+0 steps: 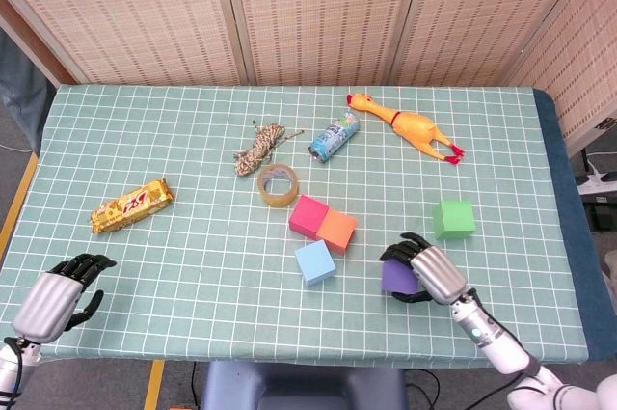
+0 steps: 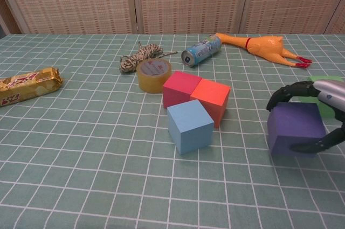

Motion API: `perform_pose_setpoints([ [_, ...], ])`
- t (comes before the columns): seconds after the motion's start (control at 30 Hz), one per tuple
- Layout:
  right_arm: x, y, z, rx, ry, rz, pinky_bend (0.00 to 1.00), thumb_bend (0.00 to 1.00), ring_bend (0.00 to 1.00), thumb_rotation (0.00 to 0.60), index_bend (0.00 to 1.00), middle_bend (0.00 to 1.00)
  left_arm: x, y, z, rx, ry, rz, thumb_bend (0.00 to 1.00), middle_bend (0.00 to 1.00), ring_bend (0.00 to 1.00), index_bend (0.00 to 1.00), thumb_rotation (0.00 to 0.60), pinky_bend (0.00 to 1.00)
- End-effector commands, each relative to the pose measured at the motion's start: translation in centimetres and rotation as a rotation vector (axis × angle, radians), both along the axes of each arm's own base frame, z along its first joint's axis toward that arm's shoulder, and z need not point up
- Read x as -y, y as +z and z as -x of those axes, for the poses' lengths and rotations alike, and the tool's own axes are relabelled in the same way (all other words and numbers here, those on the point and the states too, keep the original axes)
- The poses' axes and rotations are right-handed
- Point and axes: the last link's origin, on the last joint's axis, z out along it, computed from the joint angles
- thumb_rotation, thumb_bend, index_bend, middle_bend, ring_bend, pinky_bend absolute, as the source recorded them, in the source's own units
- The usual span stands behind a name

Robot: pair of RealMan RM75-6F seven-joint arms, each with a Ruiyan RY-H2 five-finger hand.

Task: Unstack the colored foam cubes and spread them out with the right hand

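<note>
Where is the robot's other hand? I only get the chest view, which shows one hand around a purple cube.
Observer: The left hand is at the table's near left corner, holding nothing.
Operator: What is the green thing behind the right hand?
Observer: A green foam cube. It stands apart from the purple cube, further back and to the right.
Operator: Is the gold snack on the left whole?
Observer: Yes, the head view shows the whole chocolate bar, lying alone.
</note>
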Motion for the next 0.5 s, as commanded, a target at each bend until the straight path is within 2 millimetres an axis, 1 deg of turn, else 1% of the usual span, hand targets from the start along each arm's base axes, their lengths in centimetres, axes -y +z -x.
perform_pose_setpoints([
  [0.03, -0.1, 2.5, 1.7, -0.144, -0.084, 0.045, 0.18, 0.09, 0.22, 0.600, 0.38, 0.55, 0.0, -0.1, 0.0, -0.002, 0.002, 0.004, 0.49, 0.27, 0.25, 0.27, 0.600, 0.44],
  [0.1, -0.4, 3.2, 2.2, -0.208, -0.129, 0.045, 0.17, 0.09, 0.15, 0.600, 0.32, 0.47, 0.0, -0.1, 0.0, -0.002, 0.004, 0.003, 0.49, 0.27, 0.25, 0.27, 0.600, 0.44],
  [0.17, -0.9, 3.7, 2.6, -0.294, -0.199, 0.020, 0.15, 0.09, 0.06, 0.600, 0.25, 0.33, -0.1, -0.2, 0.0, -0.003, 0.007, 0.003, 0.49, 0.27, 0.25, 0.27, 0.600, 0.44],
  [0.2, -1.1, 3.9, 2.3, -0.322, -0.216, 0.007, 0.14, 0.09, 0.02, 0.600, 0.21, 0.22, -0.1, -0.2, 0.1, -0.003, 0.008, 0.005, 0.49, 0.27, 0.25, 0.27, 0.600, 0.44],
  [0.23, -1.2, 4.0, 2.0, -0.328, -0.221, -0.001, 0.12, 0.09, 0.00, 0.600, 0.17, 0.14, -0.1, -0.2, 0.1, -0.003, 0.009, 0.007, 0.49, 0.27, 0.25, 0.27, 0.600, 0.44],
  [0.3, -1.3, 3.9, 1.4, -0.313, -0.222, -0.013, 0.10, 0.09, 0.00, 0.600, 0.09, 0.03, -0.1, -0.2, 0.1, -0.004, 0.010, 0.010, 0.49, 0.27, 0.25, 0.27, 0.600, 0.44],
  [0.33, -1.3, 3.8, 1.0, -0.294, -0.219, -0.021, 0.09, 0.09, 0.00, 0.600, 0.06, 0.01, -0.1, -0.2, 0.1, -0.004, 0.009, 0.011, 0.49, 0.27, 0.25, 0.27, 0.600, 0.44],
  [0.4, -1.3, 3.7, 0.5, -0.260, -0.206, -0.034, 0.06, 0.09, 0.00, 0.600, 0.01, 0.00, -0.1, -0.2, 0.0, -0.003, 0.007, 0.009, 0.49, 0.27, 0.25, 0.27, 0.600, 0.45],
  [0.5, -1.2, 3.6, -0.2, -0.209, -0.184, -0.042, 0.05, 0.08, 0.00, 0.600, 0.00, 0.00, -0.1, -0.1, 0.1, 0.000, 0.007, 0.004, 0.49, 0.27, 0.25, 0.27, 0.600, 0.45],
])
